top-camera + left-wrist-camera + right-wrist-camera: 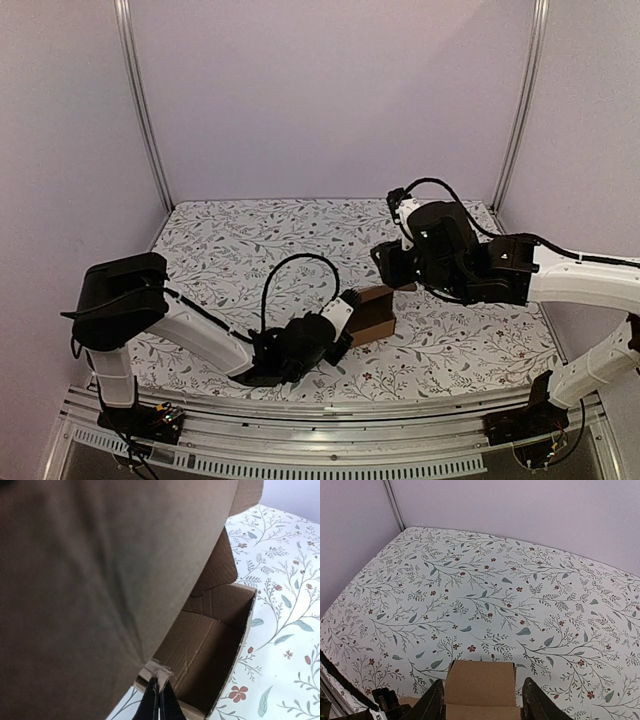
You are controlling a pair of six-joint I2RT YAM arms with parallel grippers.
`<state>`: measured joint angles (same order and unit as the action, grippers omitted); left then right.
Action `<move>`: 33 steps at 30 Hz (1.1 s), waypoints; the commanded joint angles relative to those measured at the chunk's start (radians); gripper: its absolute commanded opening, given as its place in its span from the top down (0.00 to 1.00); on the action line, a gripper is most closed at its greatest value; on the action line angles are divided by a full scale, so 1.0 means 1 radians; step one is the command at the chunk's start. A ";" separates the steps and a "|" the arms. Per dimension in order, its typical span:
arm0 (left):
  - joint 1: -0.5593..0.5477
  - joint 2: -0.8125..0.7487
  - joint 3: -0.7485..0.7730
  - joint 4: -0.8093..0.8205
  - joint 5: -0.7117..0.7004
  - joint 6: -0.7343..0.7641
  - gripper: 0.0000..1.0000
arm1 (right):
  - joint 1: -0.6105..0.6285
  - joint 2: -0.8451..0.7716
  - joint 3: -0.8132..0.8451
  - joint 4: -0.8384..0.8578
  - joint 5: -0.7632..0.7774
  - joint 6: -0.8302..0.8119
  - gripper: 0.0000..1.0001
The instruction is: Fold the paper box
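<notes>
Your left gripper (158, 700) is pinched fully shut on a frayed lower edge of the plain brown cardboard paper box (210, 645). The box lies on the floral-patterned table cover (485, 580), near the front middle, between your two arms. Your right gripper (482, 706) reaches in from the right with its jaws partly apart, above a flat brown panel. You cannot tell whether its fingers (434, 702) actually press on it.

The task looks well under way. The left wrist view shows walls already standing around an open cavity, so the body has its shape. A large flap still looms unfolded over the opening, and a smaller rounded tab hangs loose beside it. What is left, by my reading, is to bring that big flap down and tuck the loose tabs in.
</notes>
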<state>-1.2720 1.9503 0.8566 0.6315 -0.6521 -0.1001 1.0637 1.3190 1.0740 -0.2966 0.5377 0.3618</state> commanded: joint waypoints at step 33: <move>-0.063 -0.082 -0.102 0.009 -0.007 -0.036 0.38 | -0.045 0.336 0.022 0.037 -0.162 0.096 0.86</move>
<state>-1.3151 1.9087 0.7929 0.6563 -0.7086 -0.1062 1.0252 1.6363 1.1183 -0.2687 0.3843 0.4351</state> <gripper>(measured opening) 0.605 0.151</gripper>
